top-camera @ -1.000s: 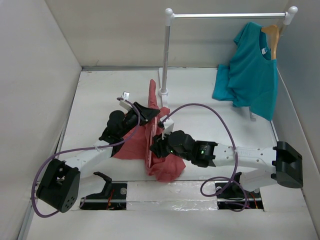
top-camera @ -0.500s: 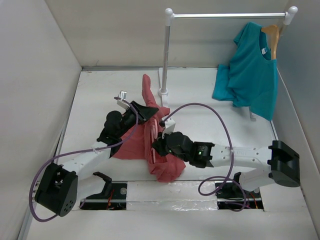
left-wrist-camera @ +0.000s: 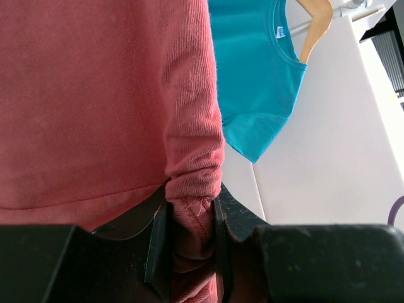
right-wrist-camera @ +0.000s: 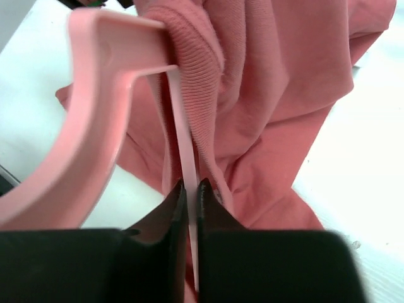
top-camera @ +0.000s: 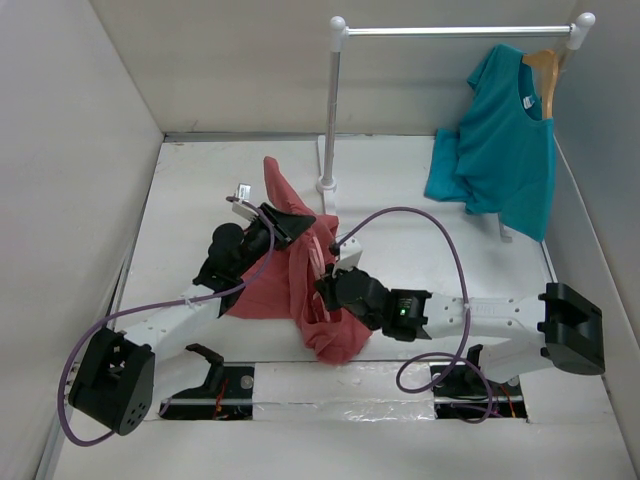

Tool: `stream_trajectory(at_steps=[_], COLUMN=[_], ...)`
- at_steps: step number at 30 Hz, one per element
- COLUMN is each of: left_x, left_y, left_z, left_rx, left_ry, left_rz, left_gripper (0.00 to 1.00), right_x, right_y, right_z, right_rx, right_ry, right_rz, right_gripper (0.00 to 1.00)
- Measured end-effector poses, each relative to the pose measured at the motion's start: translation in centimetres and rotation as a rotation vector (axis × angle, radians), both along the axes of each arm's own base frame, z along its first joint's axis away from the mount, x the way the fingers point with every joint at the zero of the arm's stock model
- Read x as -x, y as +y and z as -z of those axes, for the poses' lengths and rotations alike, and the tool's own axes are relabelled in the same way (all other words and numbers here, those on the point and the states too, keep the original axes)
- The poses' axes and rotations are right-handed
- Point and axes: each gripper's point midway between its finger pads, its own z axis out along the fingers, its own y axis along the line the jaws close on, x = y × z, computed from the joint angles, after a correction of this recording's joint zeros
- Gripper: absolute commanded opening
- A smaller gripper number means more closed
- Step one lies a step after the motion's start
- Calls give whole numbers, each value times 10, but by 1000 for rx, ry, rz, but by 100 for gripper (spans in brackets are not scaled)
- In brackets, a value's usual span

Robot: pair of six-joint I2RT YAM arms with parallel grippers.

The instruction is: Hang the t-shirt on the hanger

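The salmon-red t-shirt [top-camera: 285,285] lies bunched on the table between my arms, with one part lifted up [top-camera: 278,185]. My left gripper [top-camera: 287,222] is shut on a fold of the t-shirt [left-wrist-camera: 189,196] and holds it raised. My right gripper [top-camera: 326,290] is shut on the thin bar of the pink hanger [right-wrist-camera: 184,170]. The hanger's curved arm [right-wrist-camera: 82,145] pushes into the shirt's ribbed edge [right-wrist-camera: 196,82]. In the top view the hanger [top-camera: 318,262] shows only as a pale strip among the cloth. The white neck tag is hidden.
A white clothes rail [top-camera: 335,100] stands at the back. A teal-blue t-shirt [top-camera: 500,140] hangs on a tan wooden hanger [top-camera: 545,75] at its right end; both also show in the left wrist view [left-wrist-camera: 252,76]. Purple cables [top-camera: 420,225] loop over the table.
My left gripper has kept hold of the shirt fold and barely moved. My right gripper has shifted slightly forward with the hanger, deeper into the cloth.
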Motion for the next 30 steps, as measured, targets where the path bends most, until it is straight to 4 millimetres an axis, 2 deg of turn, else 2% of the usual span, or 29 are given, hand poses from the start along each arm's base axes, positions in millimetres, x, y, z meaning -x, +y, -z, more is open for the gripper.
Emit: stream_trajectory(at_steps=[3, 5, 6, 7, 9, 10, 13, 17, 19, 23, 26, 30], left_x=[0, 0, 0, 1, 3, 3, 1, -6, -11, -19, -28, -35], left_y=[1, 2, 2, 3, 3, 3, 4, 11, 17, 32, 48, 57], left_z=[0, 1, 3, 3, 4, 3, -9, -24, -27, -25, -25, -29], left_rx=[5, -2, -9, -13, -32, -46, -81, -119, -143, -203, -237, -257], left_ry=[5, 9, 12, 15, 18, 15, -16, -63, -80, -90, -98, -113], left_rz=[-5, -10, -13, -13, -12, -14, -29, -77, -112, -189, -262, -317], left_gripper=[2, 13, 25, 31, 41, 51, 62, 65, 62, 59, 66, 67], right_x=[1, 1, 1, 2, 4, 5, 8, 13, 16, 22, 23, 20], right_y=[1, 0, -1, -3, -12, -19, -37, -52, -58, -63, -69, -81], right_z=[-1, -1, -1, -1, -3, -6, -23, -46, -51, -49, -47, -46], right_rx=[9, 12, 16, 18, 16, 11, -26, -77, -88, -73, -59, -49], right_ry=[-15, -23, -26, -30, -32, -32, -41, -56, -56, -36, -21, -4], right_rz=[-10, -14, -18, -22, -22, -24, -36, -56, -72, -114, -135, -142], right_gripper=[0, 0, 0, 0, 0, 0, 0, 0, 0, 0, 0, 0])
